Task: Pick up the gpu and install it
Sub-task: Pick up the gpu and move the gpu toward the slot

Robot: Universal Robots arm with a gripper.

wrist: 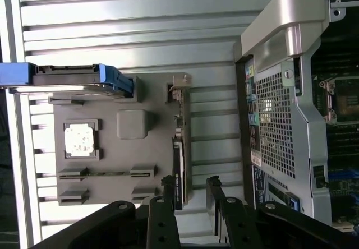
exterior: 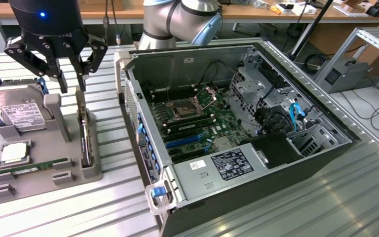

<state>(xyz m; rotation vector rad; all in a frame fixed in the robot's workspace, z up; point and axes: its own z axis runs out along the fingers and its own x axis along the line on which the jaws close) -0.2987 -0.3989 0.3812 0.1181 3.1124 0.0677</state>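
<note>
Hovering with my end effector point(exterior: 73, 86) spread, I sit above one end of the gpu point(exterior: 84, 133), standing on edge in the tray point(exterior: 41, 185), its long axis running between my fingers point(wrist: 164, 215), off-centre.

A grey tray point(exterior: 45, 181) lies on the slatted metal table point(exterior: 295, 207). A hard drive point(exterior: 18, 111) with a white label leans in one end slot. A square processor chip point(exterior: 15, 154) and a green memory stick point(exterior: 38, 168) lie in recesses. Beside the tray, on the exterior view's right, an open computer case point(exterior: 176, 64) shows its motherboard point(exterior: 196, 113).
</note>
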